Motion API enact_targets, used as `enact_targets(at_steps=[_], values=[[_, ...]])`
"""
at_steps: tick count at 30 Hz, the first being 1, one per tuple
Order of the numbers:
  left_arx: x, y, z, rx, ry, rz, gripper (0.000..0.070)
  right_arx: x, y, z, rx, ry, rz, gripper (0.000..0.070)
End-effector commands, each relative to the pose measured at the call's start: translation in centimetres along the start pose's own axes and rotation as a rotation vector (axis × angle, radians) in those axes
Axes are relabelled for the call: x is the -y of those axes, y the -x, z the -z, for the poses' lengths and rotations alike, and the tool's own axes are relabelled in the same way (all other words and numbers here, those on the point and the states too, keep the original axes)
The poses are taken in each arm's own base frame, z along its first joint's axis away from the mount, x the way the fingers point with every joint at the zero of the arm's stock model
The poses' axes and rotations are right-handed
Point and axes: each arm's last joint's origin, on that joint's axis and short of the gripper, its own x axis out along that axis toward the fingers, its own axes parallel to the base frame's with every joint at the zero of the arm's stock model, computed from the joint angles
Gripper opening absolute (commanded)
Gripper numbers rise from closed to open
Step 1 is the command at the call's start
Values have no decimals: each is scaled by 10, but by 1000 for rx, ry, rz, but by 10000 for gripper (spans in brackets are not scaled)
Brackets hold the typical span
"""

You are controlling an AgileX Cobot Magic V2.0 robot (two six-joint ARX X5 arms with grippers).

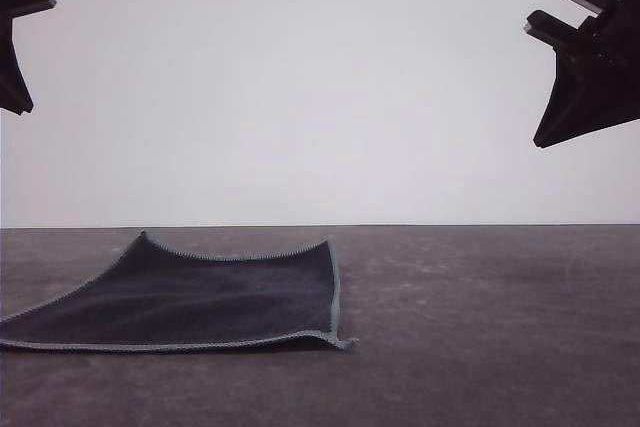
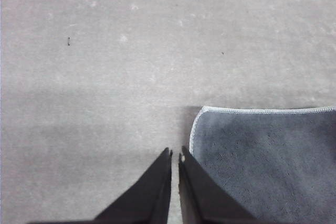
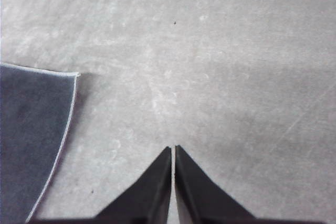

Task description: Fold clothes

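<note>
You see the cloth [image 1: 200, 297] run off the left edge of the front view, so its left corner is lost. The left gripper [image 1: 25, 2] is cut by that same edge, the right gripper [image 1: 585, 12] by the right edge. Both wrist views crop the cloth at their borders.

The small dark charcoal square cloth [image 1: 200, 297] looked soft and matt, a fine nap, with pale grey stitched edging. The grey table [image 1: 500, 327] was matt, mottled and faintly scuffed. Both black claws [image 2: 175, 155] [image 3: 173, 149] looked like dull, smooth plastic.
</note>
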Motion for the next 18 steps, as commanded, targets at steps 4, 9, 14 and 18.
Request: enact_targets(at_steps=[4,9,14,18], values=[[1,-1,-4,5,-12,21,246,-2,-2,-2,-4,20,-32,355],[1,-1,-3,2,-10,26,385,-2,-2,-2,-6,16,-34,506],[1,-4,-1,-30,-5,41,383,-5,-2,-2,-13,19,-95,506],[0,-25,4,-82,8,107,382,-12,-15,-2,-19,24,-204,506]])
